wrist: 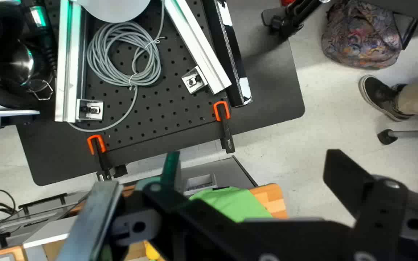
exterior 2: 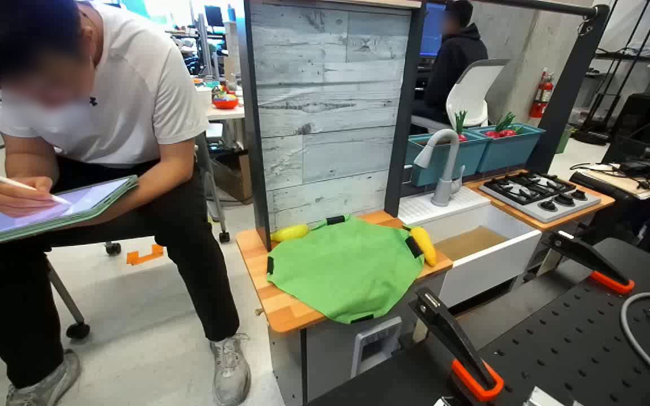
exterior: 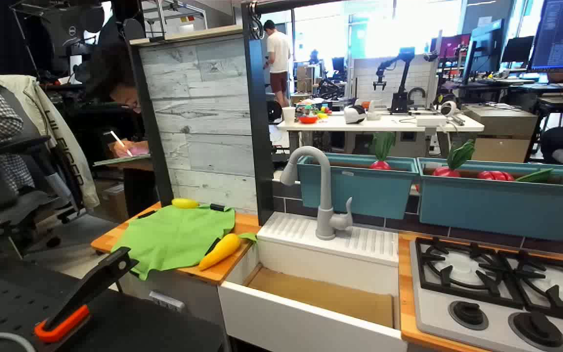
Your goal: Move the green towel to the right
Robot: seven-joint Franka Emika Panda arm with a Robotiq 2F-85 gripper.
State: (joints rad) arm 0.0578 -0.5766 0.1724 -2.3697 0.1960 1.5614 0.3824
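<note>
The green towel lies spread on the wooden counter beside the sink, with dark patches near its edges. In an exterior view, the towel covers most of that counter and hangs a little over its front edge. In the wrist view, part of the towel shows beyond my gripper; the rest is hidden behind it. My gripper is open, with its fingers wide apart and nothing between them. It is clear of the towel and out of view in both exterior views.
Yellow vegetable-like toys lie at the towel's edges. A white sink with a grey faucet and a stove stand alongside. A wood panel rises behind the counter. Orange-tipped clamps jut from the black table.
</note>
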